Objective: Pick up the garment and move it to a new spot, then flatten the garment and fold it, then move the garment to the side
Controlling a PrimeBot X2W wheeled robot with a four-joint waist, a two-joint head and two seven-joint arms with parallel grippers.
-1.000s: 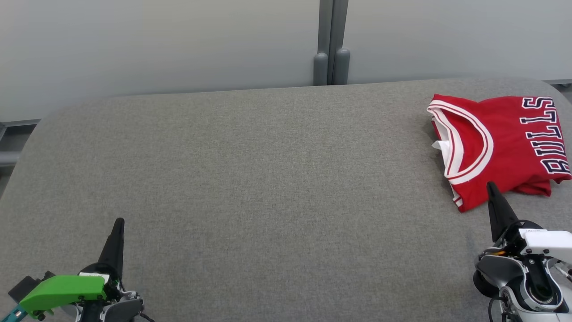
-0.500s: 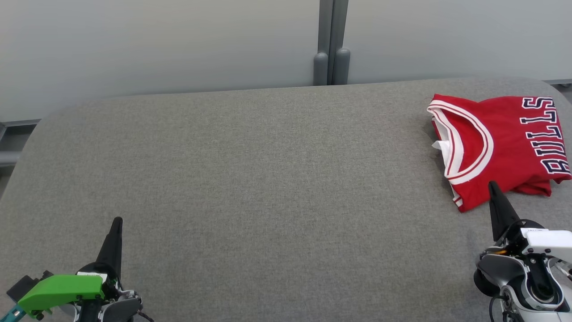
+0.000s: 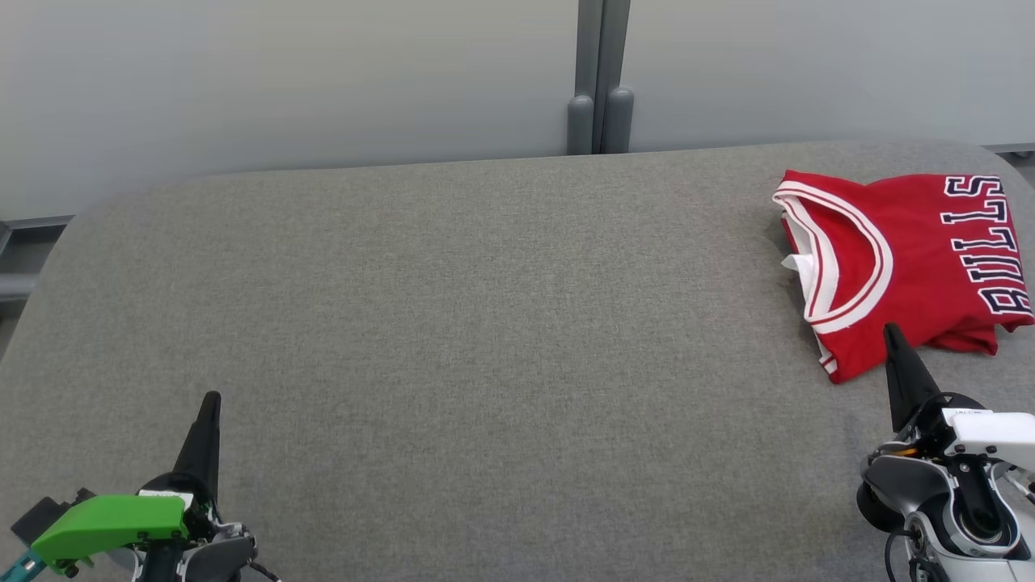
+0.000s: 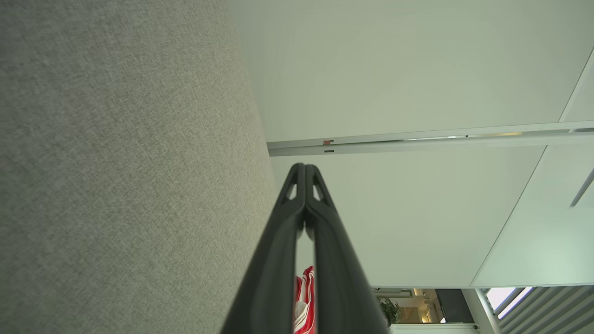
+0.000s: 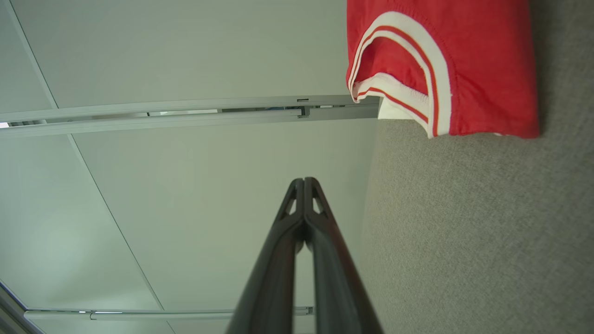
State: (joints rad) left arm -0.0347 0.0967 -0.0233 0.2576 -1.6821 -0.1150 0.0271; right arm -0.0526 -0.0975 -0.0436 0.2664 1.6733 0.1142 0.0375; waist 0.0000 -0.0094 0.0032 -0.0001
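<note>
Nothing visibly moved | left gripper (image 3: 212, 399) closed, empty | right gripper (image 3: 891, 331) closed, empty | garment (image 3: 922, 259) folded

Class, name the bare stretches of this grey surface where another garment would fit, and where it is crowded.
Free: the middle and left of the grey surface, between the left tool and the red jersey. Crowded: far right, jersey beside right tool.

place: office | evidence: pale partition panels (image 3: 323, 81), metal post (image 3: 598, 73), potted plant (image 4: 386, 310), grey fabric table (image 3: 485, 323)
</note>
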